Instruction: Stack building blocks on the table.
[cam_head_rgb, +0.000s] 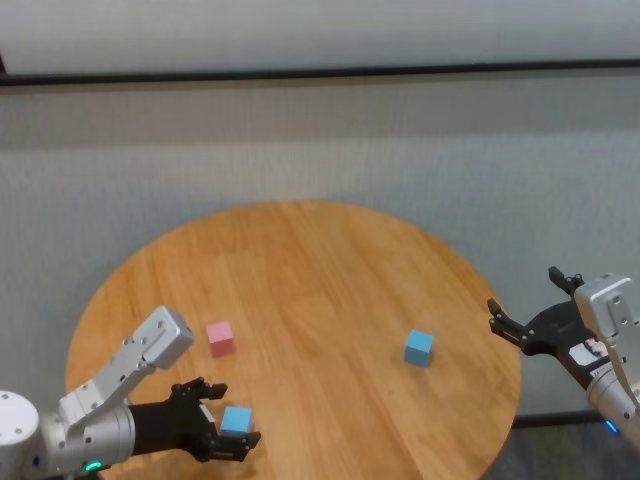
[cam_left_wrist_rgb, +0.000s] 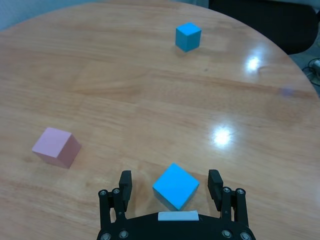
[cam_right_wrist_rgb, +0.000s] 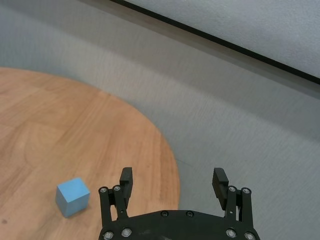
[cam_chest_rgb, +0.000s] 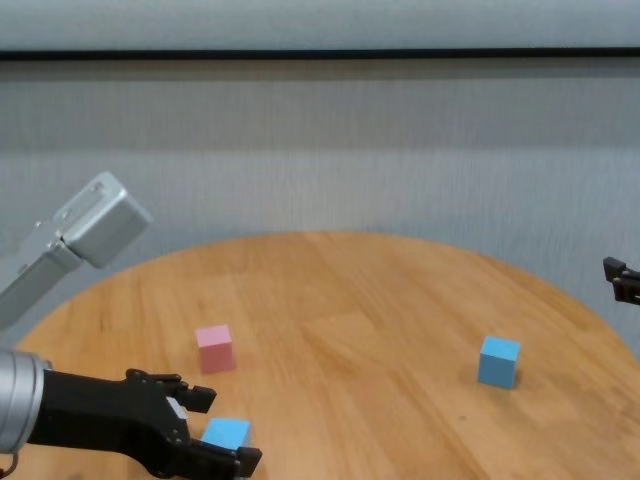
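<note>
A light blue cube (cam_head_rgb: 236, 421) sits on the round wooden table (cam_head_rgb: 320, 260) near its front left edge. My left gripper (cam_head_rgb: 228, 415) is open, with its fingers on either side of this cube and a gap on each side, as the left wrist view shows (cam_left_wrist_rgb: 175, 186). A pink cube (cam_head_rgb: 220, 338) sits just beyond it, also visible in the left wrist view (cam_left_wrist_rgb: 56, 146). A second light blue cube (cam_head_rgb: 419, 347) sits on the right part of the table. My right gripper (cam_head_rgb: 525, 290) is open and empty, held off the table's right edge.
A grey wall with a dark horizontal strip (cam_head_rgb: 320, 72) stands behind the table. The table's far half and middle (cam_chest_rgb: 340, 290) hold nothing else. The table's right edge (cam_right_wrist_rgb: 172, 165) lies just in front of my right gripper.
</note>
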